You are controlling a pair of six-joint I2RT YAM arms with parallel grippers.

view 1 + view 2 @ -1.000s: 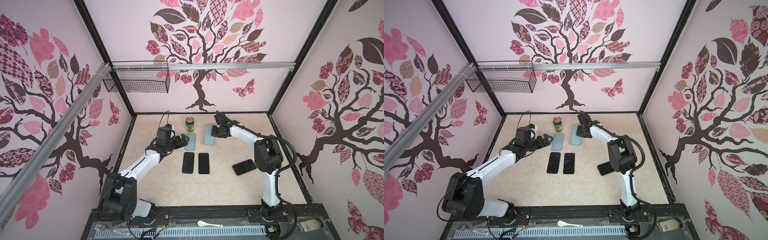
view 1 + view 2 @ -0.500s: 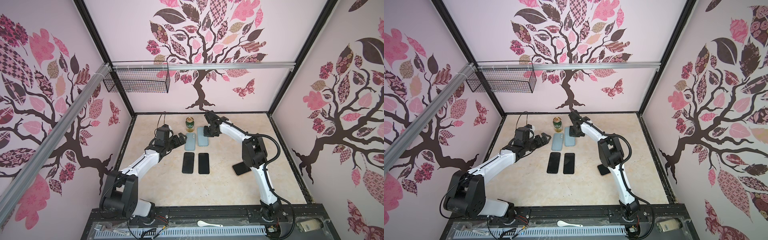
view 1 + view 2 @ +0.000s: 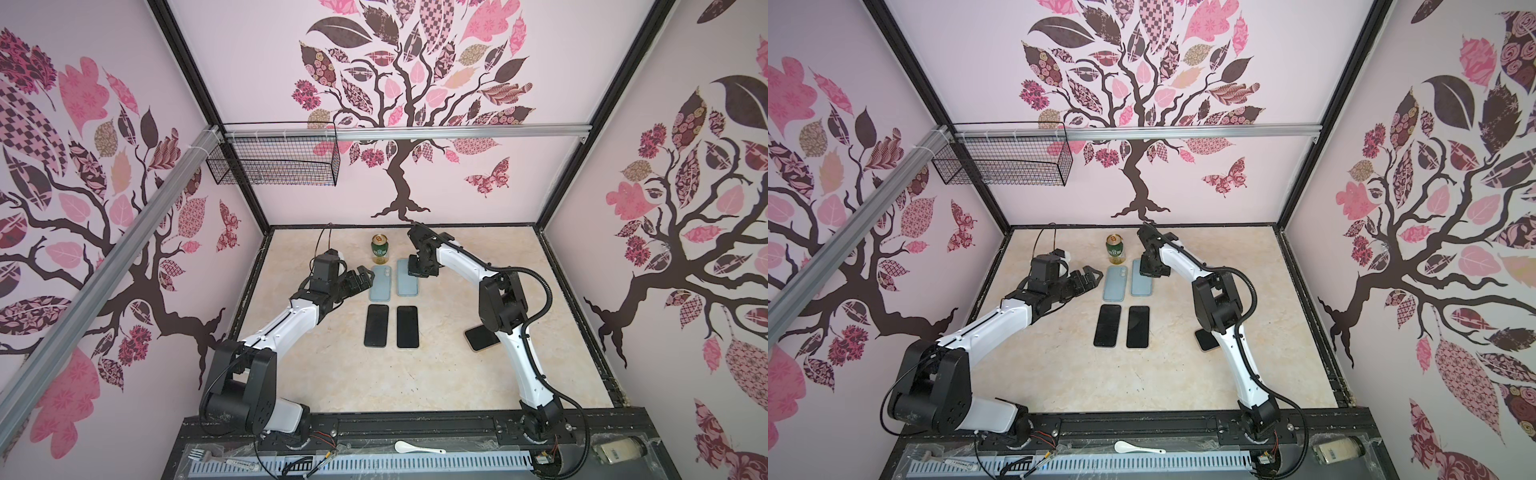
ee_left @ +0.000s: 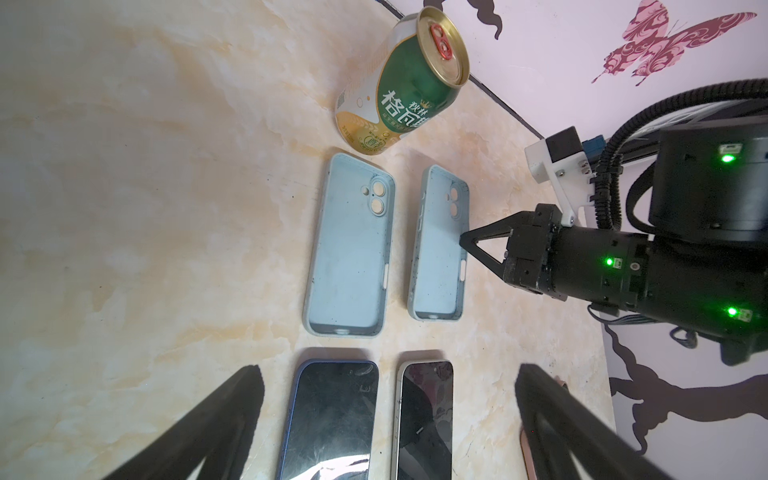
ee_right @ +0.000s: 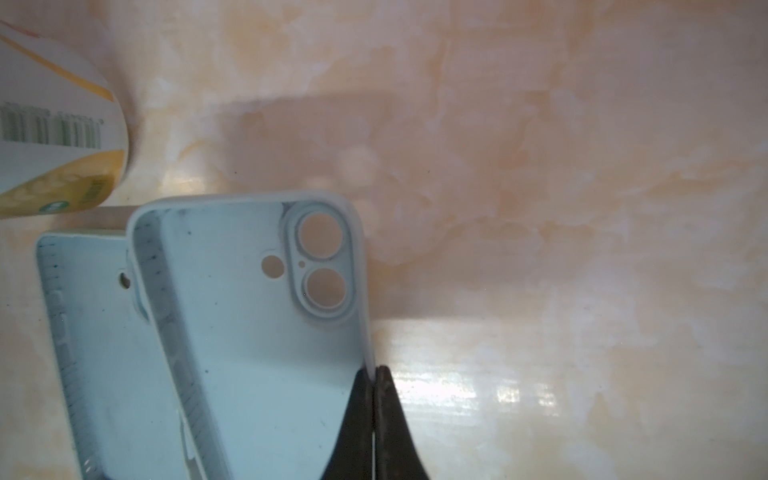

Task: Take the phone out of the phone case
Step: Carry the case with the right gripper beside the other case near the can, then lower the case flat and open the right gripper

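Starting at the far left, a wire basket [image 3: 274, 166] hangs on the back wall above the table [image 3: 457, 374]. The left gripper [image 3: 365, 279] hangs just beside the left case [image 3: 380, 283]. Its fingers [image 4: 232, 419] are spread wide with nothing between them, and in the left wrist view they frame the two bare phones.

The left case is light blue and lies hollow side up, empty, with its camera holes toward the back wall. A can [image 3: 379, 249] stands upright just behind its far end. Nearer the robot, in line with that case but apart from it, the left phone [image 3: 376, 326] lies screen up, out of any case. The right phone [image 3: 407, 327] lies just beside it, parallel, also bare and screen up.

Behind that phone is the right case [image 3: 407, 284], the same blue, empty and hollow side up, just beside the left case. The right gripper [image 5: 374, 374] comes down on its right wall, fingers pressed together and pinching that thin wall partway along. In the right wrist view this case overlaps the edge of the left one; whether it is lifted off the table I cannot tell.

Farther right, a third phone [image 3: 480, 338] lies screen up at an angle, partly hidden by the right arm. A pinkish rim shows round it; whether that is a case I cannot tell.
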